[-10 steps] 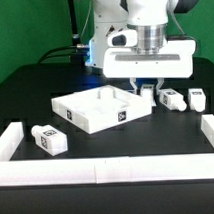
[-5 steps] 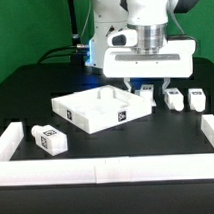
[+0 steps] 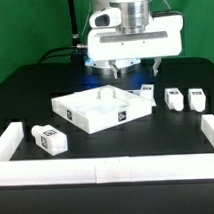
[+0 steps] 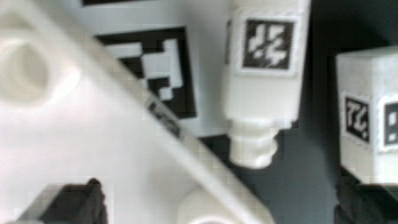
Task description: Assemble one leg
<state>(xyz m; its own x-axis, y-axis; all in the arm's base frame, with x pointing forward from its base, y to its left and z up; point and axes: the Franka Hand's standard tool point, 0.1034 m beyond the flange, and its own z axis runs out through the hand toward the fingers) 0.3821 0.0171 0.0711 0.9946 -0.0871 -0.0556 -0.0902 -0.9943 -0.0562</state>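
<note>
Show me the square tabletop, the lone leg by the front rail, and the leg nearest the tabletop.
Square tabletop [image 3: 85, 118]: exterior view, front wall.
Lone leg [image 3: 47, 139]: exterior view, mid-body.
Nearest leg [image 3: 147, 91]: exterior view, its middle.

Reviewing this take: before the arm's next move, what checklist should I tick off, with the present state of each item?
1. The gripper is empty, fingers apart: ok.
2. The gripper hovers above the tabletop, touching no part: ok.
3. The nearest leg lies loose by the tabletop's far corner: ok. Whether they touch: cannot tell.
4. The middle leg and rightmost leg on the exterior view's right, and the left front leg, are unattached and apart from the tabletop: ok.
5. Screw hole in the tabletop unobstructed: cannot tell, the wrist view is blurred.
</note>
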